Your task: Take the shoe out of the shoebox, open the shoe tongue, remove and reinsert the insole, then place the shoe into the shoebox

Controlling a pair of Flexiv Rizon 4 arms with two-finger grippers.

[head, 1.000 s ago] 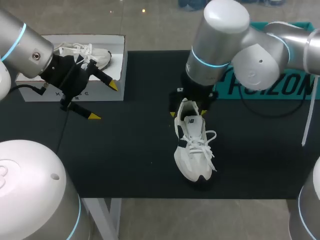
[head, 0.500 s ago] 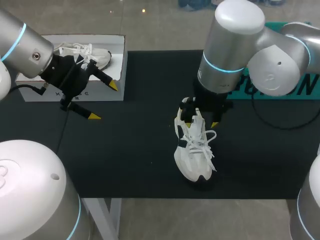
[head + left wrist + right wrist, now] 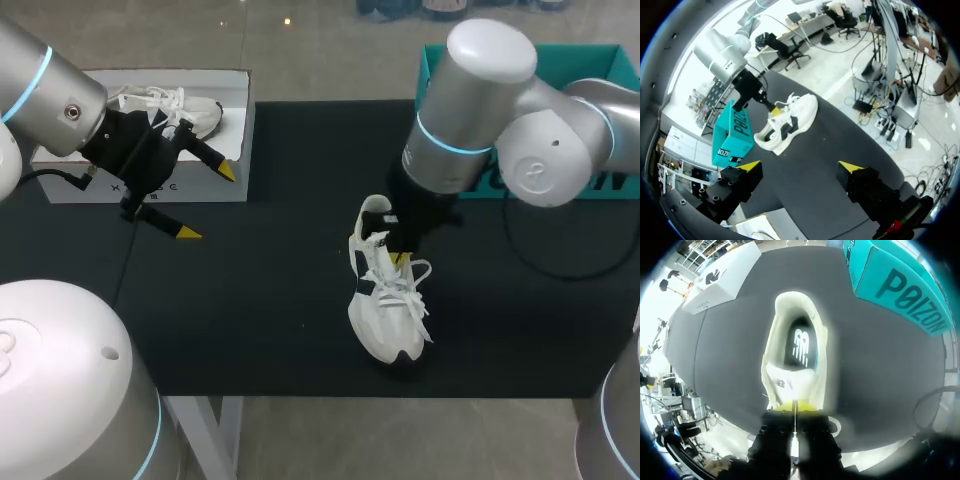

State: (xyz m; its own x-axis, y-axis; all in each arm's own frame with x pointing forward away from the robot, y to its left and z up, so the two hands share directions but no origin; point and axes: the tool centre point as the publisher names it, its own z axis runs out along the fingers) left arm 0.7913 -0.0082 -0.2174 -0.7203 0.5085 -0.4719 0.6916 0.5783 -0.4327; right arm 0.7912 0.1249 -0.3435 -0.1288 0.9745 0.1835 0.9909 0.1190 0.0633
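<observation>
Over the middle of the tabletop [image 3: 280, 290], the right tool [image 3: 400, 257] stood with its two yellow tips pressed together on the upper edge of the shoe tongue [image 3: 784, 382], with only a thin line between them in the right wrist view. The right arm [image 3: 470, 110] came in from the far right, its thick silver wrist bent down over the heel end of the shoe [image 3: 385, 310]. The shoe, white with dark side patches and loose white laces, sat upright on its sole on the dark tabletop, outside any box, with its toe toward the near edge and its heel toward the far side. Through the collar the dark insole [image 3: 800, 342] lay flat inside. At the far left, the left tool [image 3: 207, 201] hung above the tabletop with its tips wide apart, holding and touching nothing, just beside the near wall of the white shoebox [image 3: 150, 188]. The left arm [image 3: 45, 85] entered from the far left corner, angled down toward the middle. A second shoe [image 3: 165, 103] lay inside the shoebox. A teal box [image 3: 520, 60] stood at the far right, behind the right arm.
</observation>
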